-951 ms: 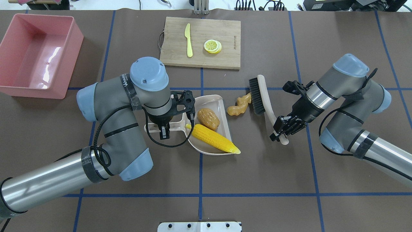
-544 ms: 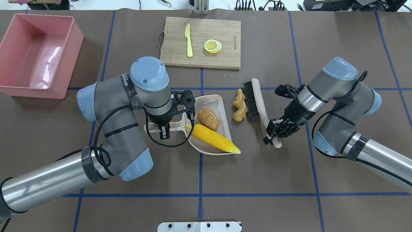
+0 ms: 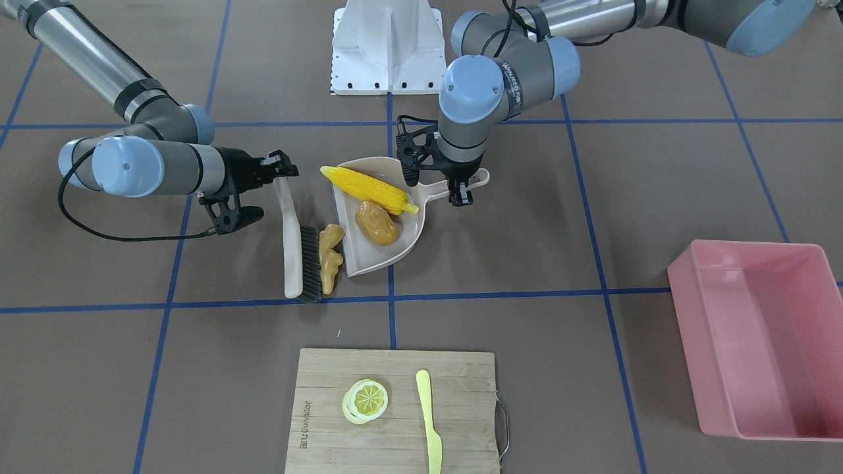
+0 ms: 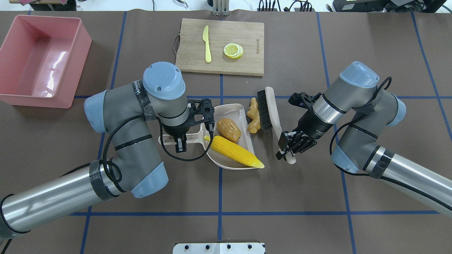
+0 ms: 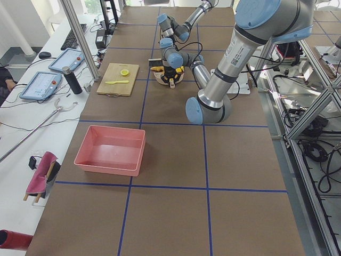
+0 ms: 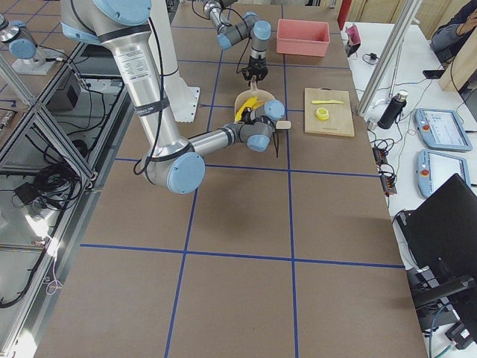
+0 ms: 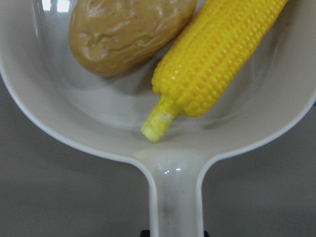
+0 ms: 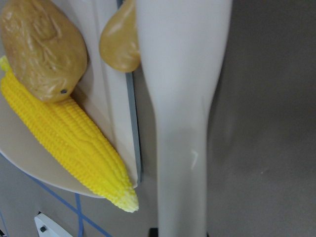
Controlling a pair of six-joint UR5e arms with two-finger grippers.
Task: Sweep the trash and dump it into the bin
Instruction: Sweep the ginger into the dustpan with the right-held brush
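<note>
My right gripper is pinched on the tail end of the brush, both fingers pressed against its pale handle. In the right wrist view the handle runs straight up and away from the jaws. The black bristles face the robot's left and touch the ginger root. The root lies up along the brush from those fingers, well clear of them. It sits between the bristles and the open lip of the dustpan — at the lip, not inside, as far as I can see.

My left gripper points down at the dustpan's handle and is clamped on it, with the bowl opening away from the fingers toward the brush. Just past the root of the handle, the corn cob lies slantwise in the pan. Its stalk end is nearest the left fingers and its tip pokes out over the pan's edge. The potato rests against the cob, a little deeper in the bowl.

Farther out, the pink bin stands near the far corner of the table on the robot's left — well apart from both grippers and all three toy foods. Beyond the pan lies a wooden cutting board, carrying a lemon slice and a pale yellow knife.
</note>
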